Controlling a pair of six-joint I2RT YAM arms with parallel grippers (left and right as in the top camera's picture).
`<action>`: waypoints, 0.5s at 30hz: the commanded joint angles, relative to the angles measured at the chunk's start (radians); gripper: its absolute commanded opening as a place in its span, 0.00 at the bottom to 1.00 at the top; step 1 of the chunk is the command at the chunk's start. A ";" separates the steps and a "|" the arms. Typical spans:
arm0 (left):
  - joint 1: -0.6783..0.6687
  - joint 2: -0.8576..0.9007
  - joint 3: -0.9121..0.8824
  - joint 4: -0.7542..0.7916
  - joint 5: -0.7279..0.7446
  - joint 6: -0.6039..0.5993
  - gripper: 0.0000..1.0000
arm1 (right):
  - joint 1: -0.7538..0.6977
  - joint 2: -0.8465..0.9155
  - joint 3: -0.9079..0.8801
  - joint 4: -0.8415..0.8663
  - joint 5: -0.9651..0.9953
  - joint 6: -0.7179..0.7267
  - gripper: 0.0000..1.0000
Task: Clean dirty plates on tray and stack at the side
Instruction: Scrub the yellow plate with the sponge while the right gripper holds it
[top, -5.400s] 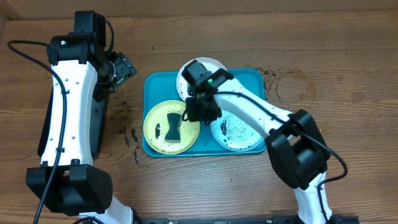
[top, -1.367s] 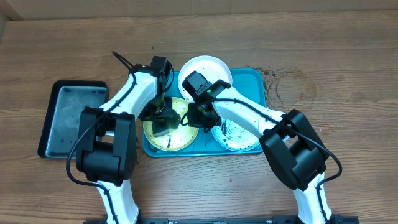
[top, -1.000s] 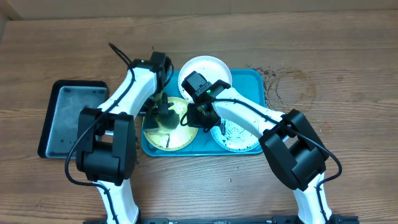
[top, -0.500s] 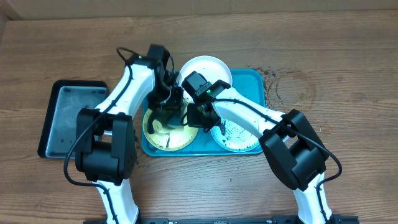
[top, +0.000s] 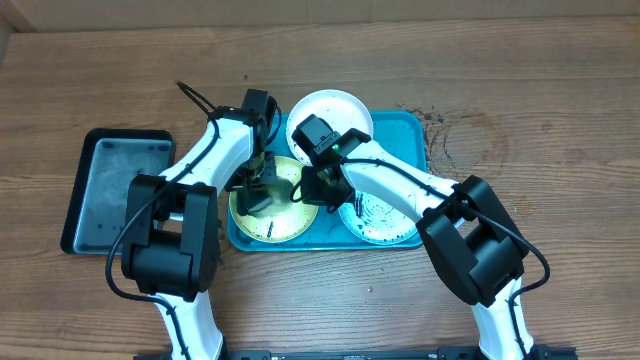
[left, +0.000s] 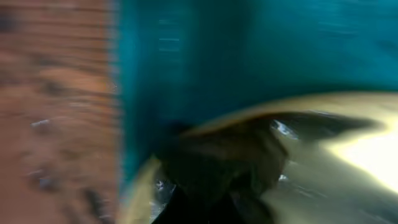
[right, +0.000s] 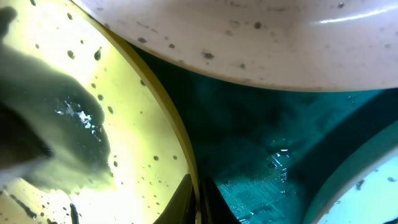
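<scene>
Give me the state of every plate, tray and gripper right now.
yellow-green plate: on the tray, speckled, being wiped.
white plate: at the tray's far rim, speckled, not gripped.
teal-rimmed plate: on the tray, smeared dark.
turquoise tray: holds all three plates.
black tray: on the table, apart.
left gripper: down over the yellow-green plate; view too blurred to tell its grip.
right gripper: shut on the yellow-green plate's rim.
</scene>
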 joint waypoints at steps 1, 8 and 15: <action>0.014 0.017 0.016 -0.051 -0.298 -0.127 0.04 | 0.001 0.009 -0.013 -0.014 0.029 0.001 0.04; 0.013 0.005 0.179 -0.198 0.068 -0.018 0.04 | 0.001 0.009 -0.013 -0.010 0.029 0.001 0.04; 0.010 0.006 0.115 -0.172 0.396 0.113 0.04 | 0.001 0.009 -0.013 -0.006 0.029 0.001 0.04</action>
